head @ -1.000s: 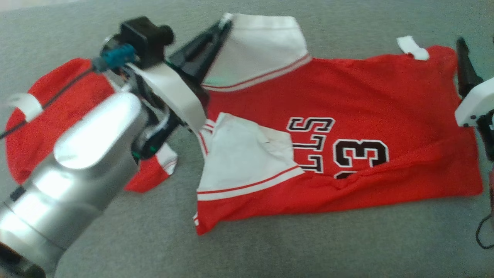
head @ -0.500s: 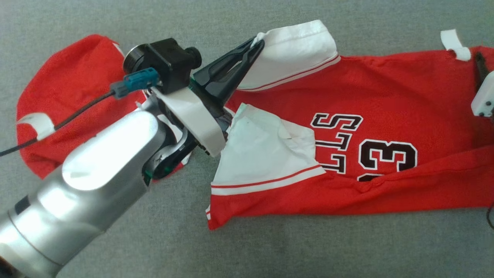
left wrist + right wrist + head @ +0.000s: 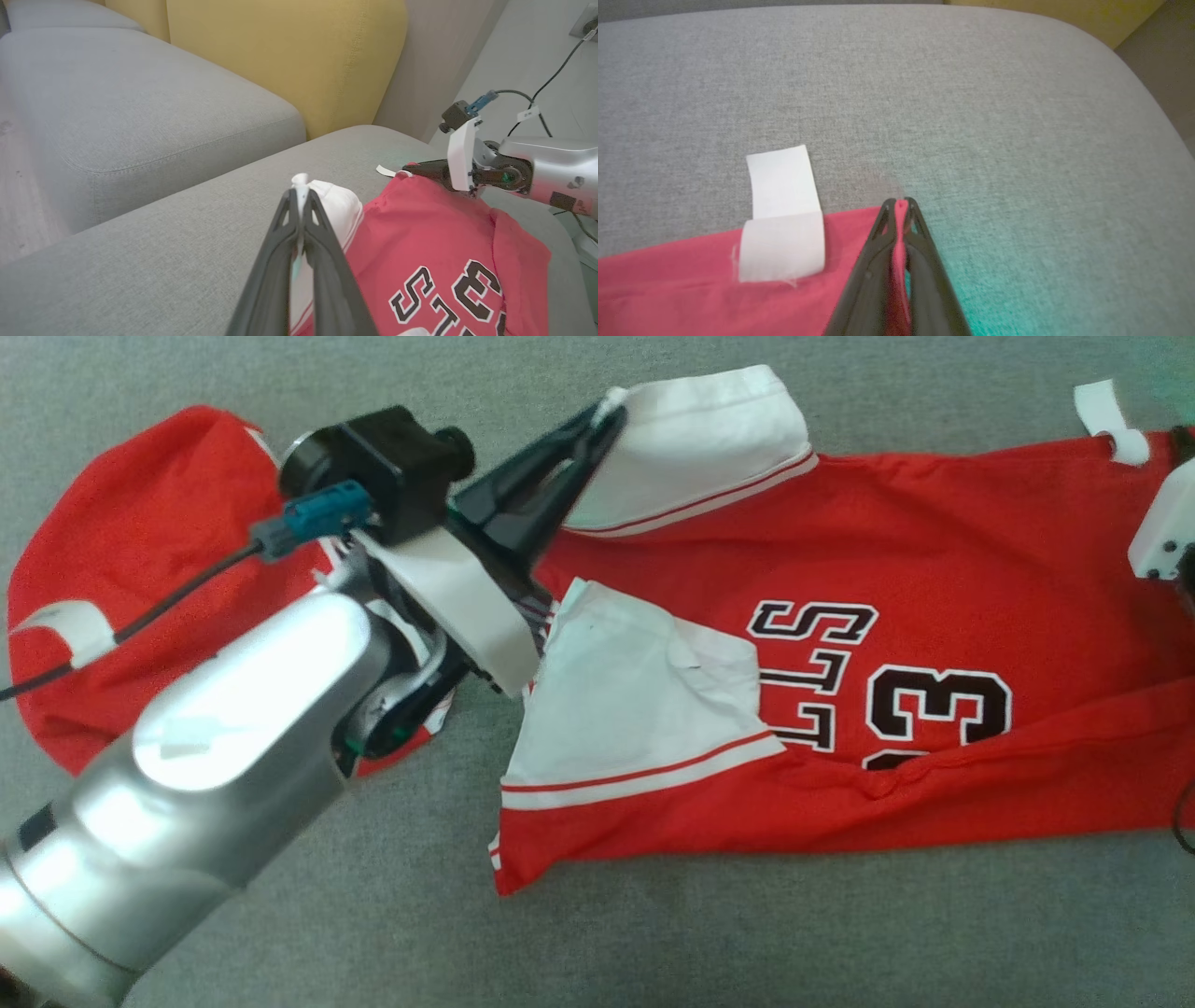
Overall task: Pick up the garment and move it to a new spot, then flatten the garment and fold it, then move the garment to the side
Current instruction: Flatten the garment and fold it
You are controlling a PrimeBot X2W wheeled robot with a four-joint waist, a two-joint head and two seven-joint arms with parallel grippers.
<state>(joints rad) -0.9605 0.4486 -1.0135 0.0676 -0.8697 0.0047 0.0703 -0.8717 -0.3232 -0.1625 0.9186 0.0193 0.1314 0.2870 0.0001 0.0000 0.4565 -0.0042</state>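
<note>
Across a grey seat cushion (image 3: 653, 943), in the head view, a red jersey (image 3: 934, 551) lies printed side up, with black white-edged characters on its chest and a long crease along its near side. Its far white sleeve (image 3: 709, 439) is raised off the cloth. The left gripper (image 3: 609, 415) pinches it at the outer edge, dark fingers pressed together on the fabric. The near white sleeve (image 3: 635, 700) lies rumpled just beside the silver forearm (image 3: 215, 775). Under that forearm sits a further patch of red cloth (image 3: 131, 551), with a white tag (image 3: 70, 625) on the arm's cable above it; whether the cloth joins the jersey cannot be told. At the picture's right side a white wrist housing (image 3: 1162, 527) stands over the jersey's hem, close to another white tag (image 3: 1106, 415).

From the left wrist view, the two fingers meet with the sleeve's white edge clamped between their tips, lifted above the cushion. Beyond, the right gripper (image 3: 409, 171) grips the red hem at the jersey's far end, toward the cushion's end by the wall. A second grey cushion (image 3: 140, 107) and a yellow back cushion (image 3: 289, 60) lie behind.

From the right wrist view, the fingers are drawn narrow, with a fold of red hem caught between them up to the tips. The hem's white tag lies folded over the hem just to their left in this view, half of it on bare cushion. The cushion's rounded corner curves well beyond, at upper right.
</note>
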